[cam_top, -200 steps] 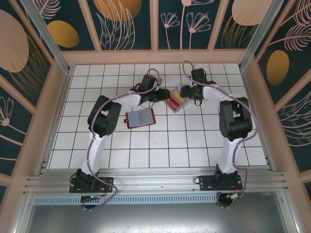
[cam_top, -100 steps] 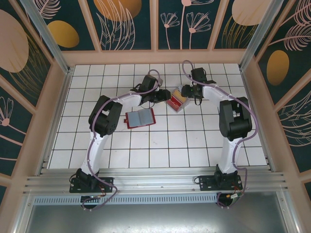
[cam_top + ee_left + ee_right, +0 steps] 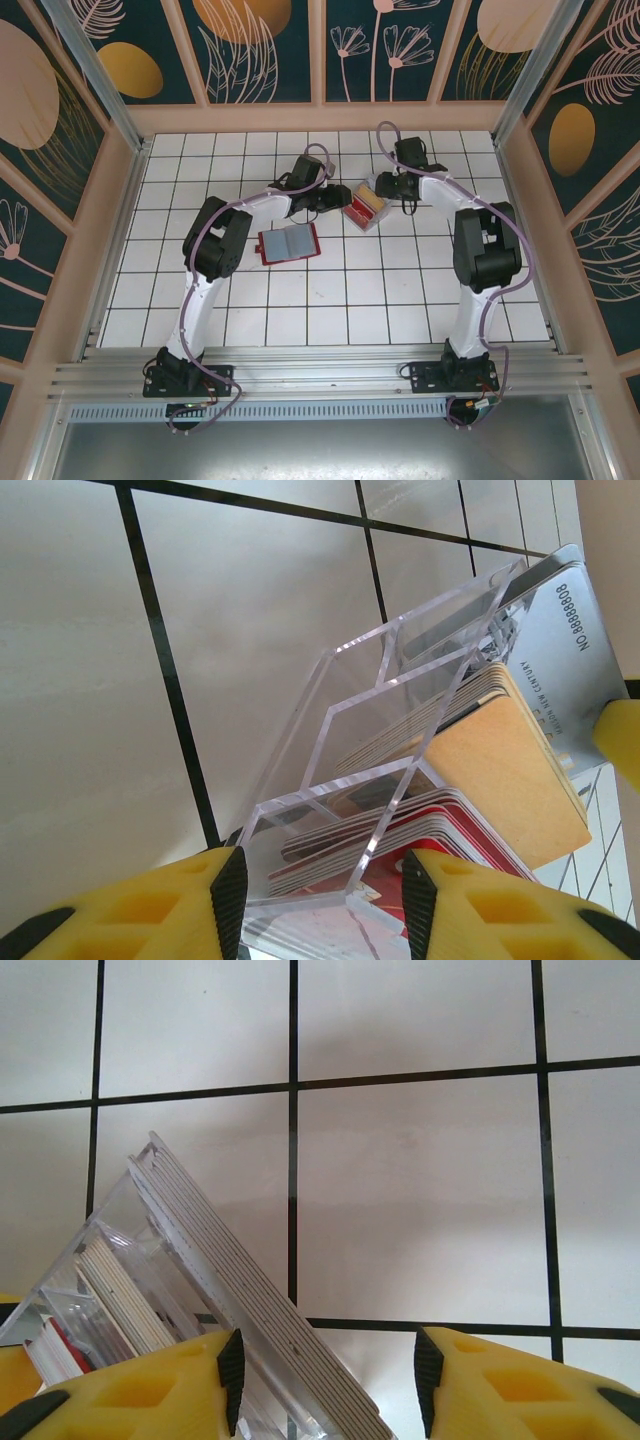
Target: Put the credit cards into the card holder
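The credit cards point(image 3: 366, 205), red point(image 3: 450, 832), tan point(image 3: 505, 770) and silver point(image 3: 560, 645), stand in rows inside a clear plastic box point(image 3: 338, 706). My left gripper point(image 3: 323, 900) is shut on the near end of that box, one pad on each side wall. At the box's far end my right gripper point(image 3: 330, 1375) is open around a stack of grey-edged cards point(image 3: 250, 1300). The stack leans on its left finger point(image 3: 160, 1390), with a gap to the right one. The card holder point(image 3: 289, 243), a red wallet, lies open and flat on the tiles, left of and nearer than the box.
The box point(image 3: 362, 208) sits mid-table towards the back, between my left gripper point(image 3: 337, 203) and my right gripper point(image 3: 384, 189). A wooden frame point(image 3: 320, 117) walls the white tiled table point(image 3: 330, 300) on three sides. Bare tiles lie in front of the wallet.
My right gripper's jaws have narrowed around the far end of the box and its cards. The left gripper, the box and the wallet have stayed put.
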